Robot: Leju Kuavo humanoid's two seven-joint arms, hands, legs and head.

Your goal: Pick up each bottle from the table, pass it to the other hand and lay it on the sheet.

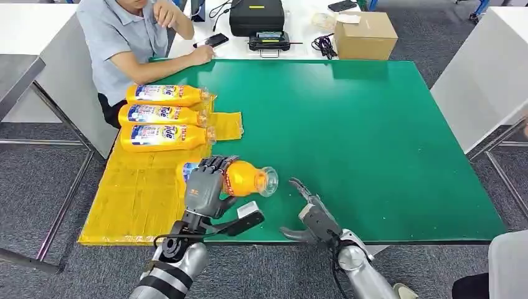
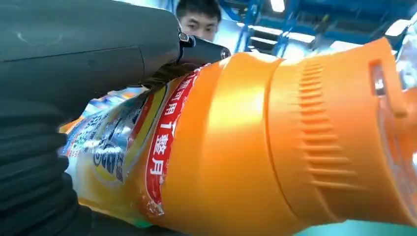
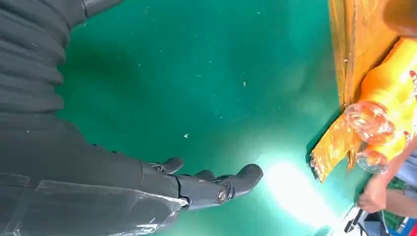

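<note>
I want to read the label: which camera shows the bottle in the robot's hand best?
The left wrist view: the held bottle is close, its label print readable. The head view shows it whole but small in the left hand.

Three bottles (image 1: pixel 165 116) on the sheet (image 1: pixel 143 193), left on the table (image 1: pixel 373 137)

Seated person (image 1: pixel 127 37), black case (image 1: pixel 256 15), phone (image 1: pixel 215 40) and cardboard box (image 1: pixel 365 35) beyond the green table (image 1: pixel 373 143).

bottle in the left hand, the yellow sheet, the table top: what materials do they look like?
Bottle: likely glossy moulded orange plastic, given the ribbed grooves and highlights, with a printed film label.
Yellow sheet: thin plastic film or bag material, judging by its creases and shine.
Table top: matte green mat, probably rubber or vinyl; no grain shows.
</note>
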